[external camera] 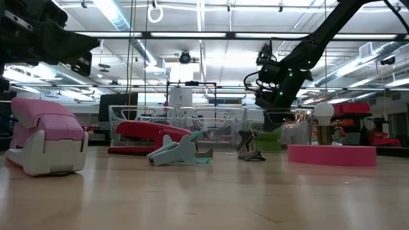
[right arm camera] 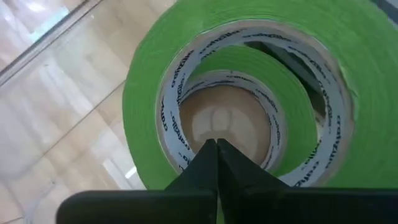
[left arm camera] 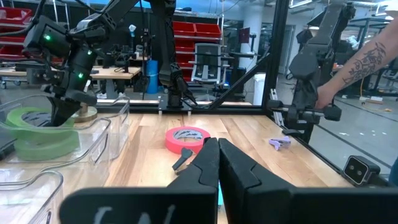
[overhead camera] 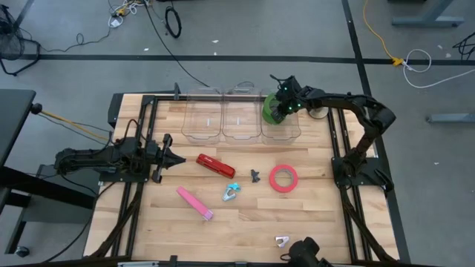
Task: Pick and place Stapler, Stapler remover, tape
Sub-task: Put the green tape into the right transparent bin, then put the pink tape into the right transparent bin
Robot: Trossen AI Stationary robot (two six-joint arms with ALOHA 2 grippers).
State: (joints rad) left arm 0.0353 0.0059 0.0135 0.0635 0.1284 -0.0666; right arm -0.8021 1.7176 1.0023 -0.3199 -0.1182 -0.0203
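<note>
The green tape (overhead camera: pixel 270 109) lies in the rightmost of three clear bins (overhead camera: pixel 282 133) at the table's far edge; it also shows in the left wrist view (left arm camera: pixel 37 134). My right gripper (overhead camera: pixel 282 106) is shut above it, its fingertips (right arm camera: pixel 216 146) pointing down at the roll's open centre (right arm camera: pixel 217 124). The red tape (overhead camera: pixel 283 178) lies flat on the table right of centre. A red stapler (overhead camera: pixel 215 165), a pink stapler (overhead camera: pixel 194 202), a teal staple remover (overhead camera: pixel 231 193) and a dark one (overhead camera: pixel 255 176) lie mid-table. My left gripper (overhead camera: pixel 180 158) is shut and empty at the table's left. My right gripper points its shut fingers from above at the open centre of the green tape (right arm camera: pixel 186 99). I cannot tell whether they touch the roll. Nothing shows between the fingers.
The two other clear bins (overhead camera: pixel 204 119) stand left of the one with the tape. A small pale remover (overhead camera: pixel 282 240) lies near the table's front edge. A person's arm (left arm camera: pixel 367 62) shows beyond the table's front edge.
</note>
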